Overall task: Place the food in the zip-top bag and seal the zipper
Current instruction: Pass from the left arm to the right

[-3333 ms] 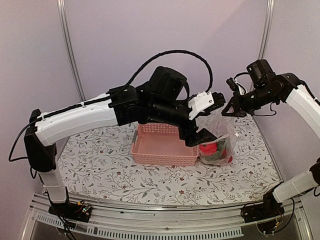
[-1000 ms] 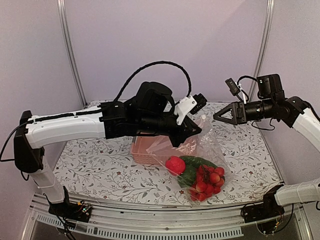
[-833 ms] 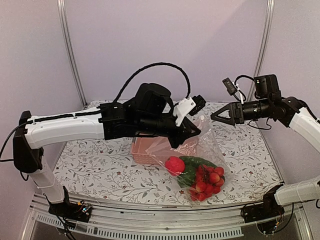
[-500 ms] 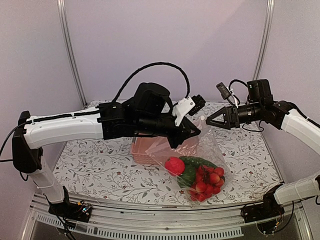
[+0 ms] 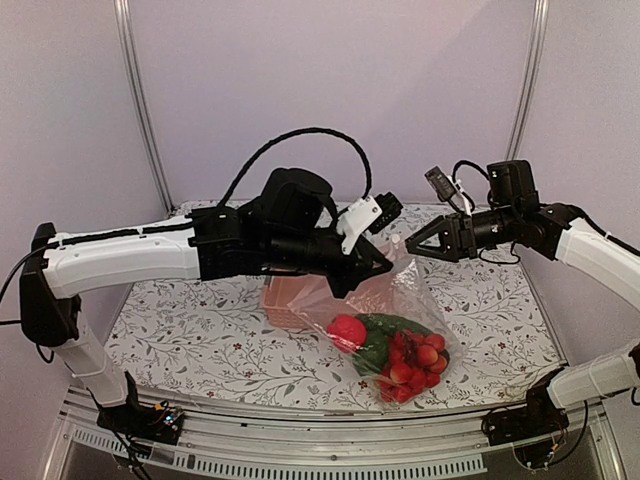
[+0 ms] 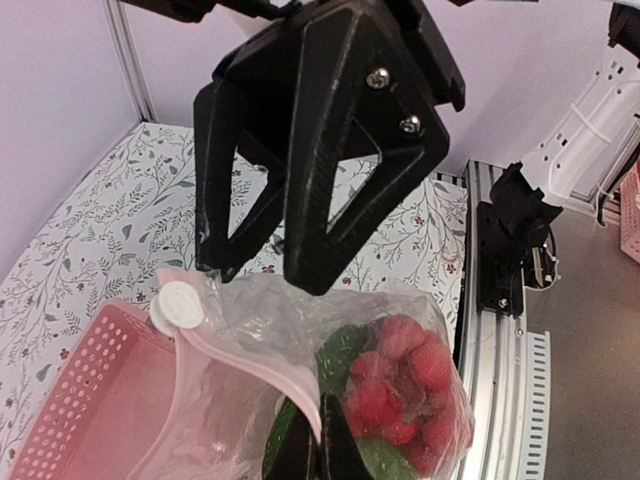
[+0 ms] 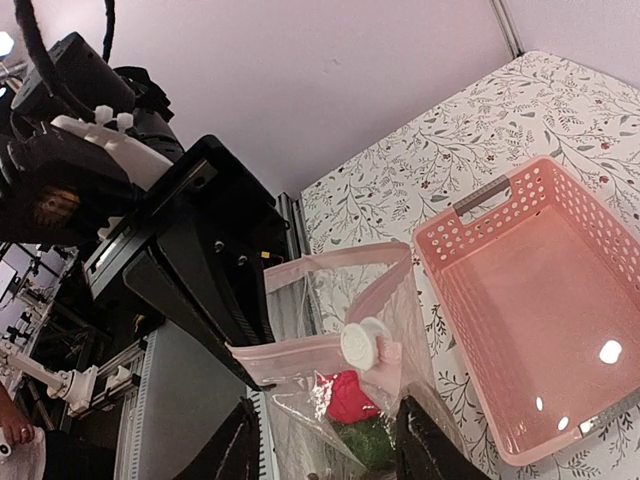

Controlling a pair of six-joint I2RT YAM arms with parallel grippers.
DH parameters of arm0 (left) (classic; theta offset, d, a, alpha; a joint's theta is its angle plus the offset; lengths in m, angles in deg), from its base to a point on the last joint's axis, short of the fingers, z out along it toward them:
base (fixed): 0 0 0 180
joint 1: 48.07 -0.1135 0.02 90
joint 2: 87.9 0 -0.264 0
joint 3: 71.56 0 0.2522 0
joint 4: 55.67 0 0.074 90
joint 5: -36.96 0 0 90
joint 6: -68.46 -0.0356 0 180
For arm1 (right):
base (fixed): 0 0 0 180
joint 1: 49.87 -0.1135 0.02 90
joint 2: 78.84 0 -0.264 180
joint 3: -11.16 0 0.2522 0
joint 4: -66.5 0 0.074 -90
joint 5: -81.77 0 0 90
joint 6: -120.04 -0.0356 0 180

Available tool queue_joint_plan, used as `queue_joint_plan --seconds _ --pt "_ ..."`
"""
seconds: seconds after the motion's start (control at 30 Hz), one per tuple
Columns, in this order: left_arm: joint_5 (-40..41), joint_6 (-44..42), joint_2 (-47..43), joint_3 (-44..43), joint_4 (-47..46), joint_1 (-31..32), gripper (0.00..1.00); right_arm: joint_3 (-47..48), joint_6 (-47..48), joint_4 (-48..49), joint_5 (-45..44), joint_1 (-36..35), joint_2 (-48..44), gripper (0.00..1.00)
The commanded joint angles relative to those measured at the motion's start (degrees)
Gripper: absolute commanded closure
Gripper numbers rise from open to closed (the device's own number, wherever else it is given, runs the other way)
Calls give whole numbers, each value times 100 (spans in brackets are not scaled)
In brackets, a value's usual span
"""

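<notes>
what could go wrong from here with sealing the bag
1. The zip-top bag hangs from a single pinch by the left gripper, with the food heavy at its bottom. The edge may slip out.
2. The right gripper is open and close to the white end of the zipper. It may push the floppy edge away rather than catch it.

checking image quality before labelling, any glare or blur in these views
Right wrist view: three white glare spots on the floor of the pink basket, and the right tool is dark and out of focus at the bottom edge. Left wrist view: the food looks hazy through the crinkled zip-top bag. Top view: evenly lit and sharp.
</notes>
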Motion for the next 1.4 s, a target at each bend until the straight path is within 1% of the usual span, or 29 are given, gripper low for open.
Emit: queue_joint_plan --seconds 0.0,0.3,0.4,0.47,0.57,0.63,0.7,0.73,0.8,0.9,1.0,1.07,1.1,1.17,1.23,1.37 --pt "-64 -36 -187 72 -16 -103 100 -86 201 40 -239 -70 77 53" --pt "-223 -36 -207 88 -19 -139 100 9 292 230 -378 -135 480 51" --pt "-246 -36 -215 88 -15 -135 100 -23 315 356 -261 -166 595 47" --pt "-234 -36 -212 73 23 -153 100 -27 287 440 -125 -199 652 47" --pt "-226 -36 -228 108 51 -174 100 8 289 466 109 -264 732 54" --pt "-228 -36 -233 143 56 -190 100 11 267 528 291 -297 733 61" --pt "-216 -36 -241 162 51 -200 100 23 209 574 377 -319 731 74" --pt "-200 -36 -240 173 51 -200 100 21 202 571 389 -319 738 83" --pt "-174 -36 -249 203 61 -205 100 34 180 562 315 -321 728 93" --pt "-105 -36 -284 279 69 -214 100 40 162 484 49 -321 639 100" --pt "137 -25 -332 348 116 -233 100 105 172 301 -212 -321 490 100" --pt "515 68 -367 351 203 -255 100 180 207 158 -312 -321 387 100" --pt "645 108 -381 351 250 -272 98 214 209 76 -356 -321 335 100" --pt "1091 213 -432 351 313 -314 92 288 214 -123 -473 -321 154 100" --pt "1390 356 -482 347 324 -351 79 376 248 -355 -592 -322 -19 100" --pt "1154 298 -499 166 288 -390 56 590 443 -899 -829 -327 -256 100"
